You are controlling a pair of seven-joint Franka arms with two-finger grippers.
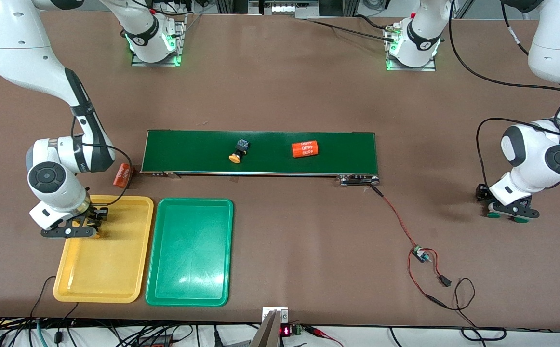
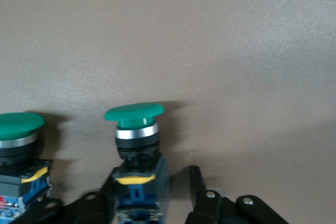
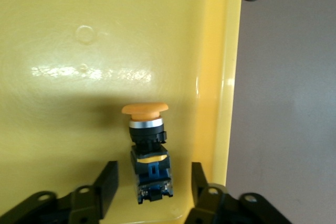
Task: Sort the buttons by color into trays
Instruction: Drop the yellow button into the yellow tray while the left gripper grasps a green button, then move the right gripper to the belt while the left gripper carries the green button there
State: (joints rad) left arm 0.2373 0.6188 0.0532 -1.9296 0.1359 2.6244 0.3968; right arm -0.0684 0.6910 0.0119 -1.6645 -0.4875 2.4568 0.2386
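Right pincer [image 1: 83, 226] sits low over the yellow tray [image 1: 111, 279], at the tray's edge toward the right arm's end. Jaws spread, with an orange button [image 3: 148, 150] lying on the tray floor between them, clear of both fingers. Looks like a drop-off: colour matches the tray, so that one is sorted.

Left pincer [image 1: 505, 213] is down at the surface [image 1: 309, 86] at the left arm's end, well apart from the trays. A green button [image 2: 135, 150] lies on its side between its fingers, cap away from the wrist. Jaws look partly drawn in around the body, but I can't tell if they're pinching it yet. Second green button [image 2: 18, 156] lies just beside it. My guess: a pick in progress, bound for the green tray [image 1: 191, 284], which holds nothing so far.

Second orange button [image 1: 239, 150] lies on its side on the belt [image 1: 188, 149], with a cylinder [image 1: 305, 149] farther along; another cylinder [image 1: 122, 175] lies off the belt's end.
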